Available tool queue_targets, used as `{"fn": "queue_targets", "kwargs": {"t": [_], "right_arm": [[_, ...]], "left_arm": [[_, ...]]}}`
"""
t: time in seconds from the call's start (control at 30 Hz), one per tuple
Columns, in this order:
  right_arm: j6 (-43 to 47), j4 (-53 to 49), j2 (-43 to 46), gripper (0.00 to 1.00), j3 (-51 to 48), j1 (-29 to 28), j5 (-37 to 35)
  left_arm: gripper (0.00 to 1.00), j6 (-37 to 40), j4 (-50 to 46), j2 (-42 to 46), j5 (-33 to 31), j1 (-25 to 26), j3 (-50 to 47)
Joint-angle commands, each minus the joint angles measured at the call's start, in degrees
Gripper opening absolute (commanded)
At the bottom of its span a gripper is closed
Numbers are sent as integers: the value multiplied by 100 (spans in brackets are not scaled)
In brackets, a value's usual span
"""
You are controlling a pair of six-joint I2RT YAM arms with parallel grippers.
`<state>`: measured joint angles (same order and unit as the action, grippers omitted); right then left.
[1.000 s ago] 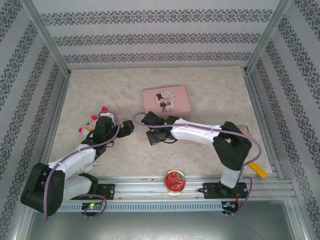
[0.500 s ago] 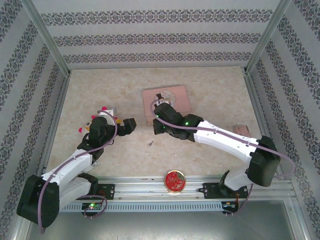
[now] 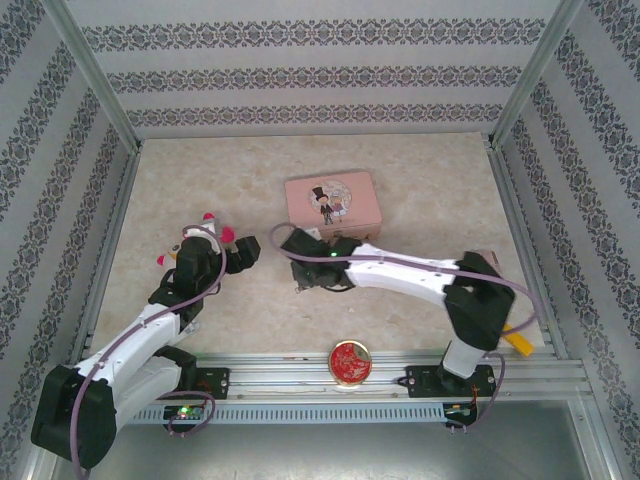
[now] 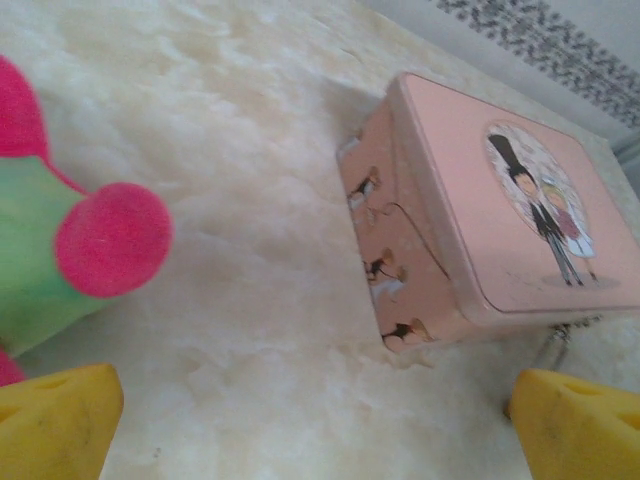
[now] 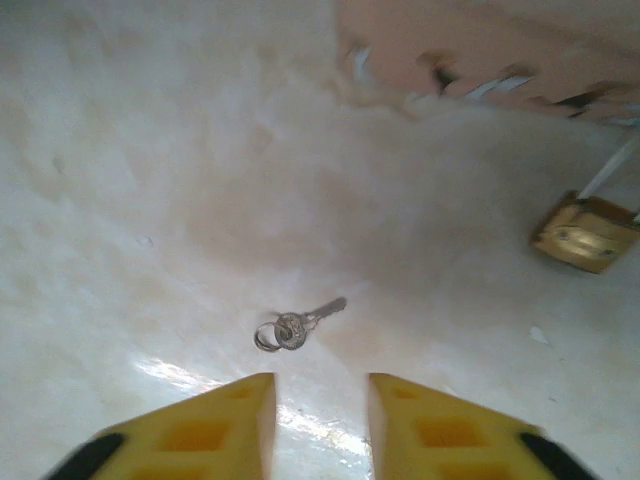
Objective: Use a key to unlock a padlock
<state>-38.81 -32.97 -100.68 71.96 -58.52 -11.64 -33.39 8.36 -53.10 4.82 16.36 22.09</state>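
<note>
Right wrist view: right claw, slightly parted and empty, above the key, flat on the counter on the padlock's near side; thin, light, probably slippery, so pinch its ringed head.

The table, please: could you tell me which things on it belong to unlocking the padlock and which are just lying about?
For the job:
key
padlock

Lying about:
pink tin box
round red tin
green toy with pink knobs
yellow block
</note>
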Motion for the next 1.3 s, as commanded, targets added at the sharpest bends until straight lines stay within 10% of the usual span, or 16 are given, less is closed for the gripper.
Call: {"fn": "queue_targets", "kwargs": {"t": [0.0,0.47,1.27], "right_arm": [[-416,-563,-517,38,510,-170,-159],[-1046,-912,-1699,53,1262,-284,-822],[-1331,-757,-1250,38,265,-295,-637]], "left_arm": [[99,-274,-257,72,-322,-98,-11],[99,-344,-203,40,-131,-152,-54],[99,-449,69,-222,123,-173,-90]]}}
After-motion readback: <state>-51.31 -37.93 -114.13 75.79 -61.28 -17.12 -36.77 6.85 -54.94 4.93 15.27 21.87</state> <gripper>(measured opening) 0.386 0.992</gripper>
